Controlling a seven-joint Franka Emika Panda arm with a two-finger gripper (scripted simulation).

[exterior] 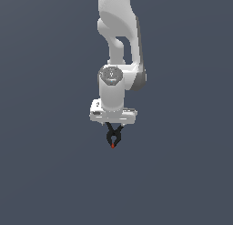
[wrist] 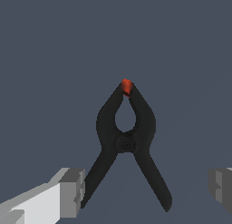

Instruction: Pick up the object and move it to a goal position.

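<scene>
The object is a small black spring clamp (wrist: 126,141) with a red-orange tip (wrist: 126,87) and two splayed handles. In the wrist view it lies between my fingers on the plain grey surface. My gripper (wrist: 147,187) is open. One finger (wrist: 68,191) is right beside one handle's end, and the other finger (wrist: 222,184) stands well clear of the other handle. In the exterior view the clamp (exterior: 113,137) shows just below the white hand (exterior: 113,112), tip pointing away from it. My fingers are not visible there.
A plain dark grey surface (exterior: 45,174) fills both views. The white arm (exterior: 119,33) rises behind the hand.
</scene>
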